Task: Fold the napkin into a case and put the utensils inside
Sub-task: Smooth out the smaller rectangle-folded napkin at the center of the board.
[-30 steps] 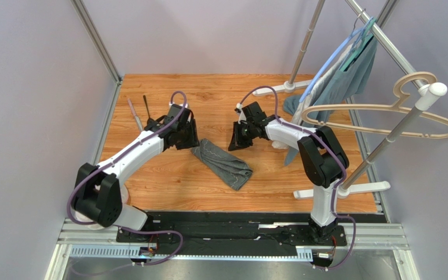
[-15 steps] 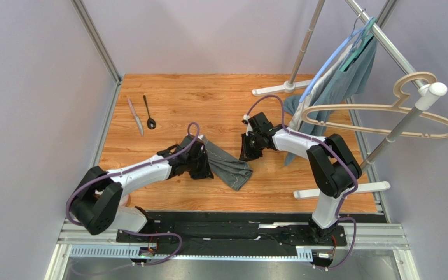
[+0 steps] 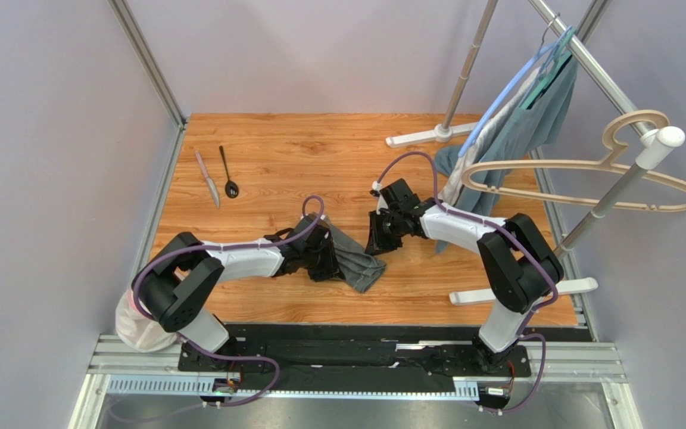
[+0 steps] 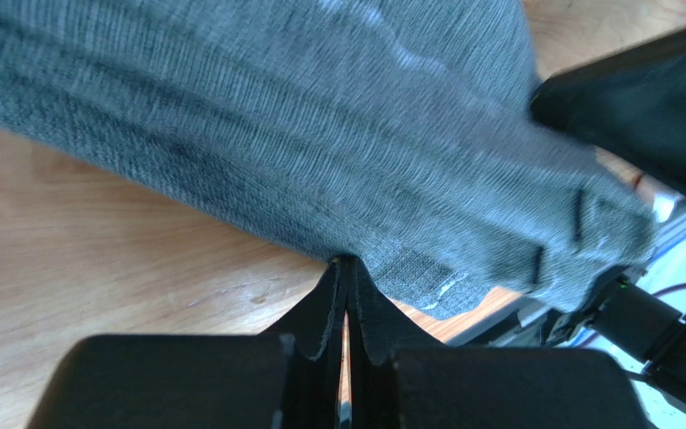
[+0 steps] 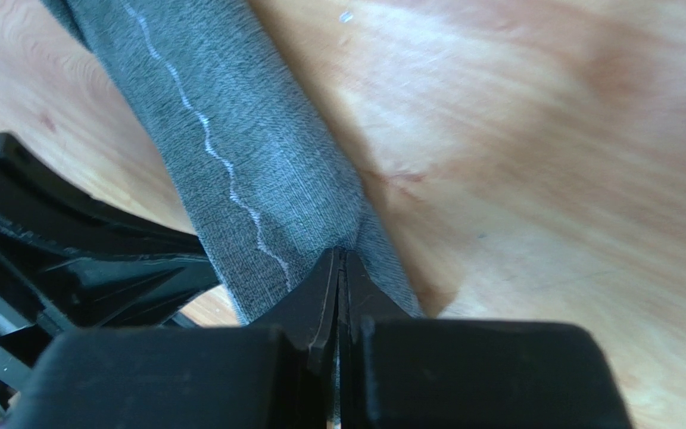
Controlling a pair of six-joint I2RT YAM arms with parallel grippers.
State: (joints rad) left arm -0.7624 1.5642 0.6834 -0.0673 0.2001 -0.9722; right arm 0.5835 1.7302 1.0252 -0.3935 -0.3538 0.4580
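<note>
The napkin (image 3: 362, 265) is a dark grey cloth with pale stitching, bunched into a strip on the wood table between my two grippers. My left gripper (image 3: 329, 259) is shut on its near edge, with the cloth drawn up at the tips in the left wrist view (image 4: 345, 261). My right gripper (image 3: 376, 243) is shut on the opposite edge in the right wrist view (image 5: 339, 253). The napkin fills much of both wrist views (image 4: 320, 116) (image 5: 248, 161). The silver knife (image 3: 207, 179) and black spoon (image 3: 228, 172) lie side by side at the far left.
A clothes rack stands at the right with a teal-grey garment (image 3: 539, 112) and a beige hanger (image 3: 588, 183). Its white feet (image 3: 427, 136) (image 3: 521, 290) rest on the table. A metal post (image 3: 154, 71) edges the left side.
My left arm swung from beside the utensils down to the napkin and closed on it. My right gripper moved nearer and lower onto the napkin. The cloth lies much as before.
</note>
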